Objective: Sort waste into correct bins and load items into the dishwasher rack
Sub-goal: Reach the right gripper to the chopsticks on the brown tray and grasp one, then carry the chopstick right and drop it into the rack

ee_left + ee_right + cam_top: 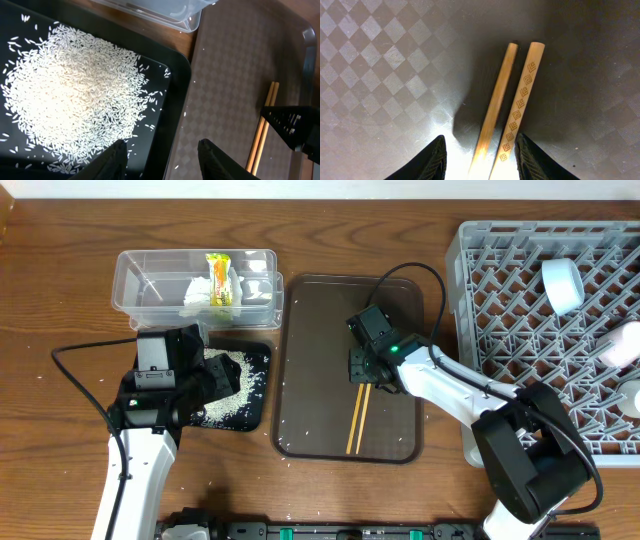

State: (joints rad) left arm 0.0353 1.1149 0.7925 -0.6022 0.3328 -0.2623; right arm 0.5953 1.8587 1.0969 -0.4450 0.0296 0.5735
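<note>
The light wooden chopsticks (358,415) lie side by side on the dark brown serving tray (300,360). My right gripper (363,372) is open just above their far ends, one finger on each side of the pair (512,105). My left gripper (205,375) is open and empty over the right edge of the black tray (258,355), which holds a heap of white rice (70,90). The clear tub (140,275) holds the crumpled tissue (200,295) and the yellow wrapper (219,278). The grey rack (520,310) holds a pale cup (562,285) and white items. The blue plate is out of view.
A few rice grains lie loose on the wooden table near the brown tray's front edge (290,452). A white item (632,398) sits in the rack at the right frame edge. The left wrist view shows the chopsticks (262,130) and my right gripper's fingers (292,122).
</note>
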